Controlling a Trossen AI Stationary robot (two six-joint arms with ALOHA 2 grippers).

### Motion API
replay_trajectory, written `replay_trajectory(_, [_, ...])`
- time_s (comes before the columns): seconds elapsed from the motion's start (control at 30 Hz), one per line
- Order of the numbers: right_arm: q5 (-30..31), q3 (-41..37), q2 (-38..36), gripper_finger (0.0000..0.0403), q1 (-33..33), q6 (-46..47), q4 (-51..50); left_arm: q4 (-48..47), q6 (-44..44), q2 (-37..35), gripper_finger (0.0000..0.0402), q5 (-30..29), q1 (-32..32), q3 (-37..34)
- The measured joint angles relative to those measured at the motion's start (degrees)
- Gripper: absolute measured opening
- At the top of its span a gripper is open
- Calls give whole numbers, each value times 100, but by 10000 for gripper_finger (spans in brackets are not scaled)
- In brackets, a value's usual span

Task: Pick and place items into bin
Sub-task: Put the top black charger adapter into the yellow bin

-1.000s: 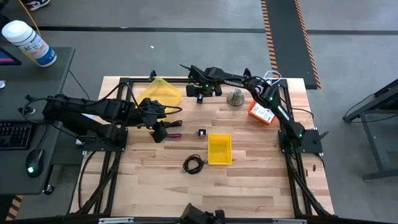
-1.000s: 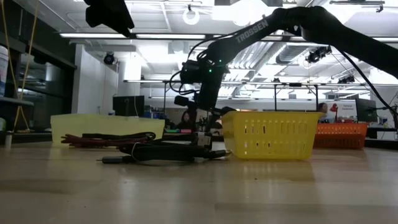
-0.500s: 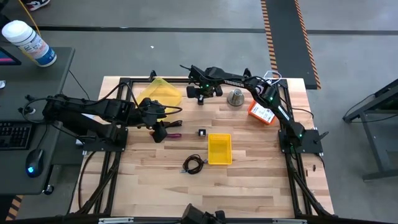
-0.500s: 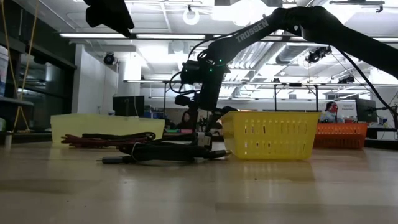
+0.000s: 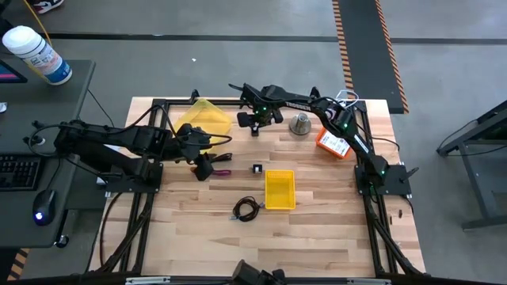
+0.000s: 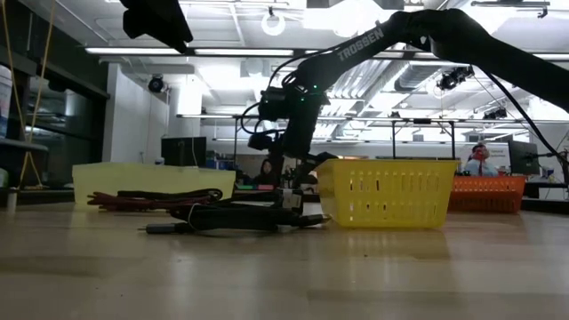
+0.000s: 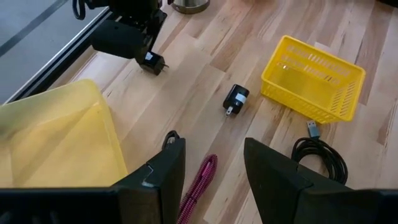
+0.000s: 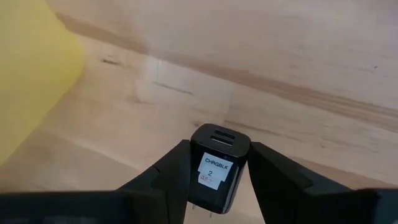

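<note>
My right gripper [image 5: 254,123] is near the table's far edge, shut on a tiny black block [image 8: 217,167]. It also shows in the left wrist view [image 7: 149,59] and low view [image 6: 286,173]. A second black block [image 5: 257,169] lies flat on the table by the yellow bin [image 5: 279,190]. The coiled black cable [image 5: 247,209] lies near the bin's left near corner. My left gripper [image 7: 214,180] is open, high above the pink braided cable [image 7: 200,183], which lies flat on the wood. A white printed packet [image 5: 337,146] lies in an orange basket. My right gripper pinches the black block by its two opposite side faces [image 8: 194,163], one finger on each. The labelled end face [image 8: 214,169] points toward the wrist camera. The fingers come from above, pointing down. In the left wrist view the block [image 7: 151,61] hangs just above the table, over its own shadow.
A grey metal cone [image 5: 300,123] stands right of my right gripper. A larger yellow tray [image 5: 207,115] sits at the far left. The orange basket [image 5: 323,141] is on the right side. A black frame rims the table [image 5: 317,237]. A person shows far behind in the low view.
My right gripper, shut on the block all along, has shifted a little toward the table's near edge. The left arm and the other things have stayed in place.
</note>
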Motion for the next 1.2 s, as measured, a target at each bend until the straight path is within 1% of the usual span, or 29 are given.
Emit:
replay_trajectory(0.23, [-72,-11,-84,145,4,-251,-251,4,-7,0,152,-89,0,0])
replay_trajectory(0.5, [-114,-10,-491,143,41,-797,-736,13,-13,0,152,-137,0,0])
replay_trajectory(0.63, [-174,-7,-567,135,91,-962,-858,20,-17,0,152,-223,0,0])
replay_trajectory(0.73, [-81,-7,-569,126,144,-953,-854,22,-20,0,152,-257,0,0])
replay_trajectory(0.83, [195,-8,-569,126,168,-749,-829,22,-20,0,152,-258,0,0])
replay_trajectory(0.9, [349,-7,-569,136,164,-674,-722,33,-21,0,152,-258,0,0])
replay_trajectory(0.97, [282,-8,-569,153,107,-603,-598,85,-21,1,152,-258,0,0])
replay_trajectory(1.13, [5,-7,-543,218,15,-157,-394,192,-22,0,152,-252,0,0])
replay_trajectory(1.2, [-21,-7,-504,241,-3,-34,-366,192,-22,0,152,-249,0,0])
